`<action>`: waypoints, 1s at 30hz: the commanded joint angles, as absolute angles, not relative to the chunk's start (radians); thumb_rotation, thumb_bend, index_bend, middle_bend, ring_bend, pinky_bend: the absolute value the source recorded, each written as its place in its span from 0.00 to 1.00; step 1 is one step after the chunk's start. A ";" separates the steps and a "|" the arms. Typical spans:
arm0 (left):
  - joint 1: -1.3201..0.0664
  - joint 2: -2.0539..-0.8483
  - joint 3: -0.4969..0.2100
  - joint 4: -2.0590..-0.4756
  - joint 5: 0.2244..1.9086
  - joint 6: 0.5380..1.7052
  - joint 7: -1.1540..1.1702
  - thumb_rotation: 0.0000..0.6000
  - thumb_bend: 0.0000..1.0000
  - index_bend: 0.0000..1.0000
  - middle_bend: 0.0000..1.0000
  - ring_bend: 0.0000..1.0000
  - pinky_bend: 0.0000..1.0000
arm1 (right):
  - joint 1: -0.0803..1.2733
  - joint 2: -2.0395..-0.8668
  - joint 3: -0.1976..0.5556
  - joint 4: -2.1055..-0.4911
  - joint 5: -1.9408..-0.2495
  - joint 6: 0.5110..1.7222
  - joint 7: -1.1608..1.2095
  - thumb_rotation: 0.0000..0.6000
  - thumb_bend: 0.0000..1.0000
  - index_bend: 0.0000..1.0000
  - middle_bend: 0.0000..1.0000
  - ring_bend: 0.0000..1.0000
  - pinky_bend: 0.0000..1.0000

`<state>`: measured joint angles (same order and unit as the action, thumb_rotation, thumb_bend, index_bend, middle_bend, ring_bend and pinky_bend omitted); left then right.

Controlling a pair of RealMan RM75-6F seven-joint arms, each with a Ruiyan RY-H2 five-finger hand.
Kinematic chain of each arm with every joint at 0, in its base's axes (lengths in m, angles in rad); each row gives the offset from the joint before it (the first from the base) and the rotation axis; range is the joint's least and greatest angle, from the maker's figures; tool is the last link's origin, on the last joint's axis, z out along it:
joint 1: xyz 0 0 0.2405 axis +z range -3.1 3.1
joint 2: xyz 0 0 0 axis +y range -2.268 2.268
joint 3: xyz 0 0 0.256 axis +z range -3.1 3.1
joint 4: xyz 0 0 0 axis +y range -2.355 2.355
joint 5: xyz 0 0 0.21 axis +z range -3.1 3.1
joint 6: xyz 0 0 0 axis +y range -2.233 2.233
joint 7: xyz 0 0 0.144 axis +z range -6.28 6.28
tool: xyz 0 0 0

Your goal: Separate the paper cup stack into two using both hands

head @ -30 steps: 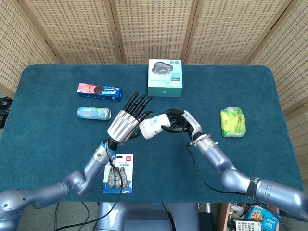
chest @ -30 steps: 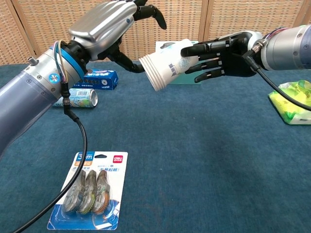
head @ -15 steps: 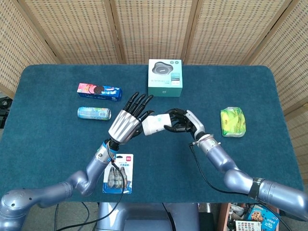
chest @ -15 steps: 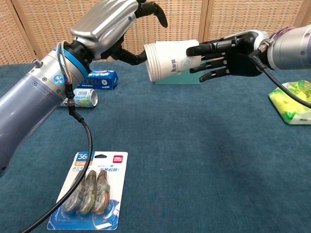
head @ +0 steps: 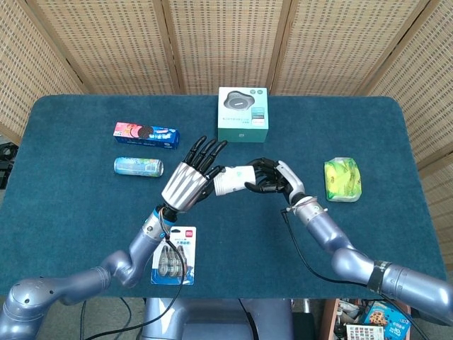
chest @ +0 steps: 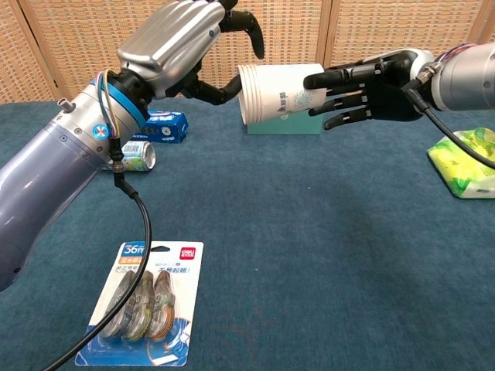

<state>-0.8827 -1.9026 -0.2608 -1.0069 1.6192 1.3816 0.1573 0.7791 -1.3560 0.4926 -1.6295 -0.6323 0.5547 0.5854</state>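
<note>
A white paper cup stack [head: 231,180] [chest: 278,93] hangs sideways above the table's middle, rim toward my left. My right hand [head: 272,177] [chest: 370,79] grips its base end with dark fingers wrapped around it. My left hand [head: 190,177] [chest: 179,40] is right at the rim, fingers spread and curled over the stack's open end; the chest view shows small gaps between the fingertips and the rim, so it holds nothing.
A teal box [head: 243,114], a blue cookie pack [head: 146,134] and a can [head: 139,166] lie behind. A green packet [head: 342,179] lies at the right. A carded tape pack [head: 174,256] [chest: 144,303] lies near the front edge.
The right hand has levelled the cup stack from tilted to nearly horizontal. The left hand closed in on the rim.
</note>
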 commanded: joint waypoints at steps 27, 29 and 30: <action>-0.910 -1.947 -0.259 -0.953 1.589 1.400 0.160 1.00 0.52 0.68 0.00 0.00 0.00 | 0.760 -1.347 0.496 -1.630 -0.659 0.547 0.595 1.00 0.49 0.50 0.54 0.43 0.56; -0.909 -1.947 -0.259 -0.952 1.588 1.401 0.159 1.00 0.52 0.69 0.00 0.00 0.00 | 0.758 -1.346 0.496 -1.630 -0.661 0.547 0.597 1.00 0.49 0.50 0.54 0.43 0.56; -0.908 -1.946 -0.258 -0.952 1.587 1.402 0.159 1.00 0.52 0.70 0.00 0.00 0.00 | 0.756 -1.344 0.497 -1.630 -0.663 0.547 0.598 1.00 0.49 0.50 0.54 0.43 0.56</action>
<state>-0.9086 -1.9467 -0.2580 -0.9524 1.5871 1.4022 0.1588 0.7566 -1.3444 0.4967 -1.6299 -0.6624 0.5467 0.5972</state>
